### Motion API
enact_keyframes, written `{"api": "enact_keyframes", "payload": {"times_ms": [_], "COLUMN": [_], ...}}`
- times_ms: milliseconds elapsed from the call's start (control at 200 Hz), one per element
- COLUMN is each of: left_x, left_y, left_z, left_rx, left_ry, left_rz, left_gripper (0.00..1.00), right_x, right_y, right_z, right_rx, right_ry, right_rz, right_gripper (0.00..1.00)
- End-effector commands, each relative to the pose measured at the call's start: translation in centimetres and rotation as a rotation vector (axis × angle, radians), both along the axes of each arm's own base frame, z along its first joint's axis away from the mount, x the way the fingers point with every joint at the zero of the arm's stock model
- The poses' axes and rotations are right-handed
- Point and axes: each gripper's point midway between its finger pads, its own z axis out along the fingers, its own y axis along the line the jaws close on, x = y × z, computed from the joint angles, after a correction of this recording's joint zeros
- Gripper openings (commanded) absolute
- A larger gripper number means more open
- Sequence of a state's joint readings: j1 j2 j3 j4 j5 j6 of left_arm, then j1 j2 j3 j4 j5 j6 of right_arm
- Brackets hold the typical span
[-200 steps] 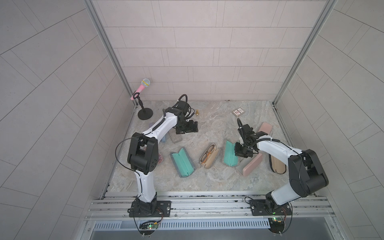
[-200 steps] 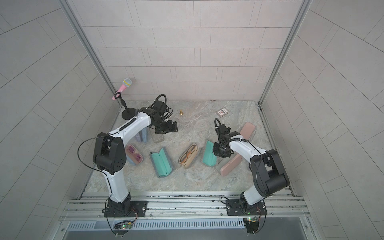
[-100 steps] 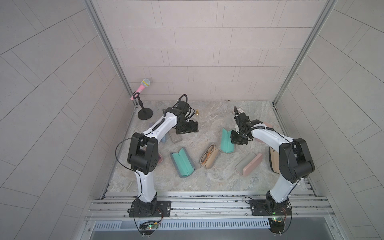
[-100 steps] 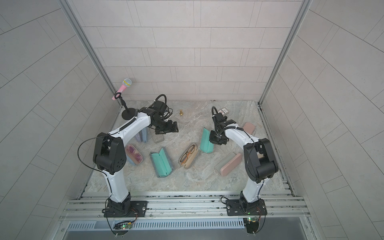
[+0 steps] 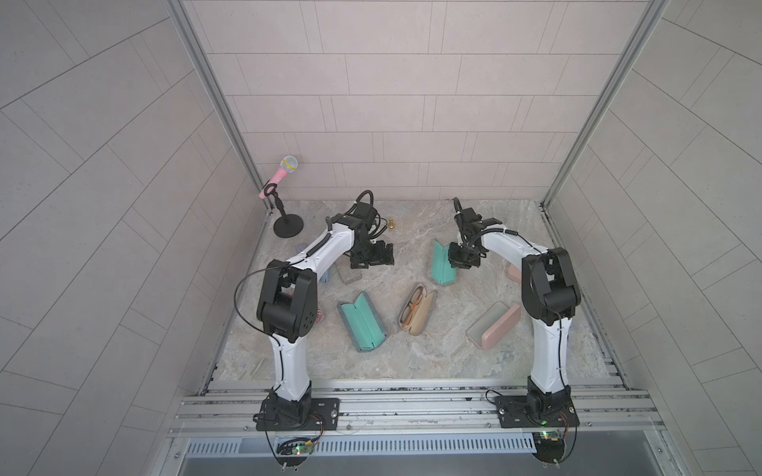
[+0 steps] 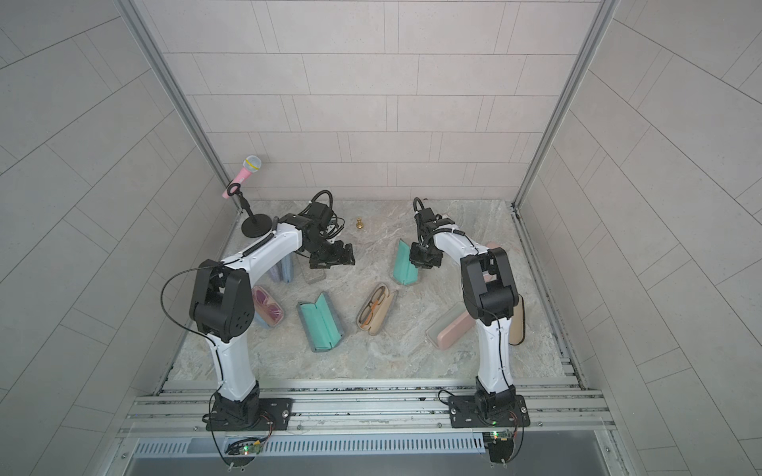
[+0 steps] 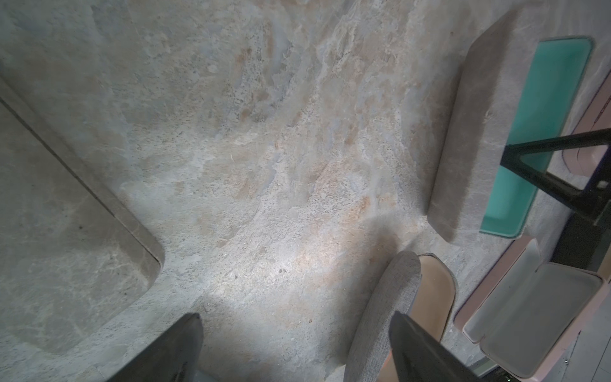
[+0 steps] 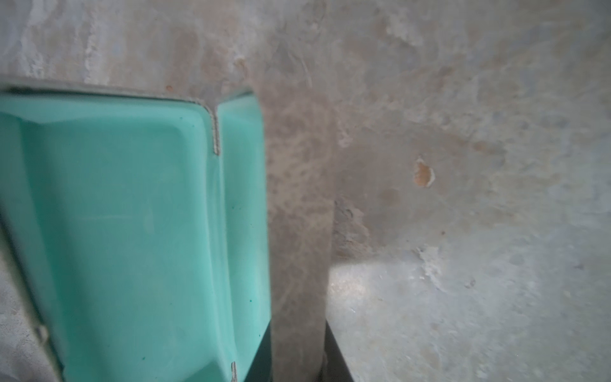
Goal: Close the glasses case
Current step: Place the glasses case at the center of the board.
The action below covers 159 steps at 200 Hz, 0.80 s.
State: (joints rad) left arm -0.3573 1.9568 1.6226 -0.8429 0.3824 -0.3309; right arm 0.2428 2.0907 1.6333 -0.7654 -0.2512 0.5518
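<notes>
- Gripping the raised right wall of the half-folded glasses case (image 5: 440,263), grey outside and teal inside, the right jaws are narrow.
- The case stands on the marbled counter (image 5: 412,358), right of centre and far, with its long axis near to far.
- Its other half lies left of these jaws, so closing likely means pushing left.
- The left jaws hang wide, empty, well apart.

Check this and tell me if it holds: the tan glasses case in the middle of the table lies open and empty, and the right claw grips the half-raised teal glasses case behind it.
One thing is wrong: the tan glasses case is open but not empty. Both top views show orange-framed glasses in it. The right claw does grip the half-raised teal glasses case behind it.
</notes>
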Motion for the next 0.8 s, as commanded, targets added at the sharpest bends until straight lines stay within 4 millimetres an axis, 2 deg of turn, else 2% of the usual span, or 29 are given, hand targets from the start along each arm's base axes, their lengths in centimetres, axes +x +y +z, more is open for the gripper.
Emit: {"api": "enact_keyframes", "payload": {"times_ms": [0, 155, 350, 585, 691, 751, 791], "left_x": [-0.4, -0.6, -0.6, 0.1, 0.9, 1.4, 1.7], "left_y": [-0.4, -0.8, -1.9, -5.2, -6.8, -7.6, -8.0], "left_z": [-0.6, -1.0, -0.9, -0.2, 0.4, 0.4, 0.3], "left_rx": [0.009, 0.015, 0.014, -0.030, -0.055, -0.069, -0.075], "left_ry": [0.019, 0.028, 0.018, -0.003, -0.018, -0.019, -0.018], "left_rz": [-0.026, -0.034, -0.037, -0.049, -0.058, -0.060, -0.058], "left_gripper": [0.96, 0.96, 0.95, 0.86, 0.73, 0.59, 0.47], "right_x": [0.0, 0.0, 0.3, -1.2, -2.0, -2.4, -2.6], "right_y": [-0.1, 0.2, 0.8, 0.2, -0.7, -1.3, -1.6], "right_z": [0.1, 0.9, 3.6, 6.2, 7.0, 7.3, 7.5], "right_rx": [-0.011, 0.006, 0.048, 0.057, 0.049, 0.048, 0.048], "right_ry": [0.009, -0.004, -0.058, -0.101, -0.114, -0.126, -0.132], "right_rz": [0.015, 0.025, 0.050, 0.053, 0.039, 0.028, 0.022], "right_gripper": [0.20, 0.31, 0.39, 0.45, 0.45, 0.43, 0.40]}}
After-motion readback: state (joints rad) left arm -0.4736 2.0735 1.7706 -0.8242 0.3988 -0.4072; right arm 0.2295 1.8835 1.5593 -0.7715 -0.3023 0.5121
